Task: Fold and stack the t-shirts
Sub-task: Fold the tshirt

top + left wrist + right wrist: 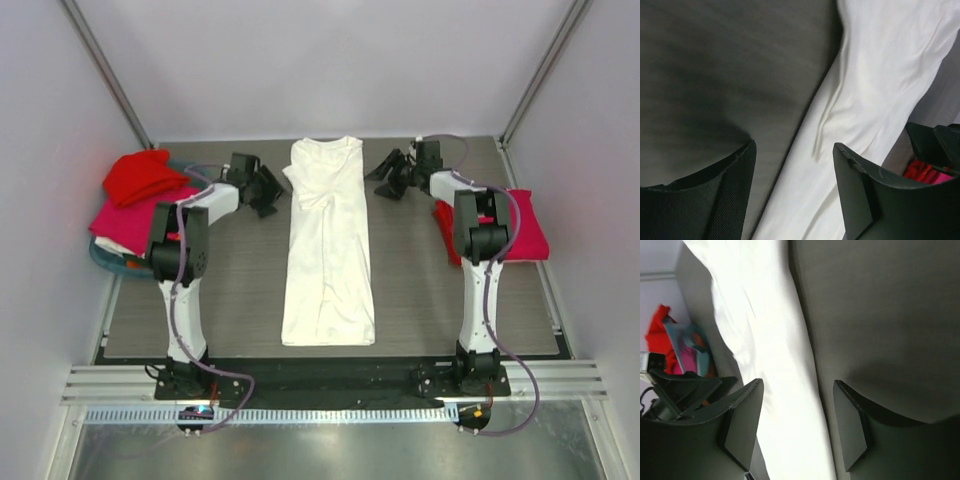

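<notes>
Table (430, 300) took up most of the scene, a grey slab running between the two arms. Down its middle lay the white t-shirt (330, 250), already folded lengthwise into a long narrow strip. Its collar was at the far end and its hem near the arm bases, and a sleeve was bunched in creases just below the collar on the left side.

At the left edge a teal basket (103, 260) showed under a loose magenta-pink t-shirt (120, 218), with a crumpled red t-shirt (145, 175) on top. At the right edge sat a folded magenta-pink t-shirt (527, 228) with a strip of red showing beside the arm.

The left gripper (265, 190) and right gripper (388, 178) flanked the collar end, each just beside the strip. Both had their fingers spread and grasped nothing; in each wrist view only bare table and the shirt's edge lay between the fingers.

The cross-fold looked like the next step, and it carried the risk. A pinch that caught only the top layer would probably let the tucked sides fall open as the end was lifted. The bunched sleeve could slide out for the same reason. If one arm gripped higher or travelled faster than the other, the fold would likely land skewed.
</notes>
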